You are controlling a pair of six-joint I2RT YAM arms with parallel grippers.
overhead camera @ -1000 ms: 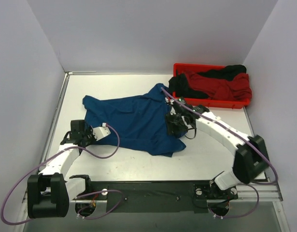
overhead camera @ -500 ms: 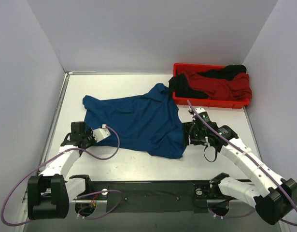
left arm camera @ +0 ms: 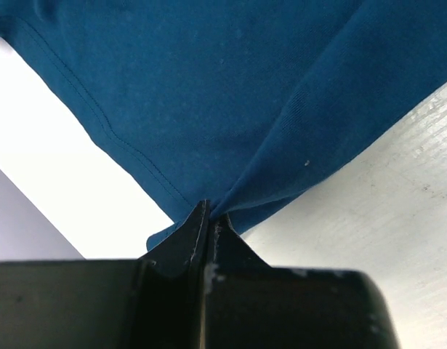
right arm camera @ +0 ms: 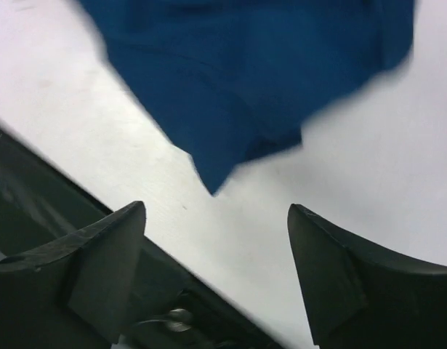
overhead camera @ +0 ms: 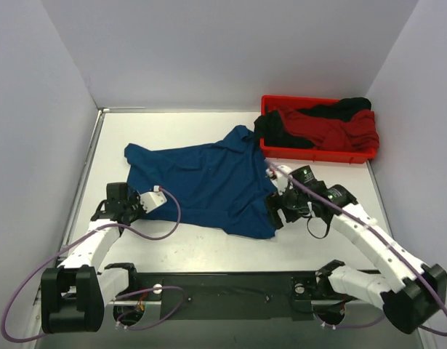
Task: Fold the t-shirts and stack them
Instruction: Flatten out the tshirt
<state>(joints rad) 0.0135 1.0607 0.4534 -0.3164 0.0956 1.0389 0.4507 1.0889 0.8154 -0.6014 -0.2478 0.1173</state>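
One navy t-shirt (overhead camera: pixel 208 185), one red t-shirt (overhead camera: pixel 333 129), one black t-shirt (overhead camera: pixel 276 131), one tray (overhead camera: pixel 319 155).

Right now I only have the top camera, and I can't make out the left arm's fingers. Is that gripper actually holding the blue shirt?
Observer: Yes. In the left wrist view the left gripper is shut, pinching the edge of the blue t-shirt.
Operator: And the right one, any cloth in it?
Observer: No. The right gripper is open and empty; the shirt's corner lies on the table just ahead of its fingertips, apart from them.
Operator: Is the left pinch on a flat layer?
Observer: No, a crease runs up from the pinch, beside the stitched hem.
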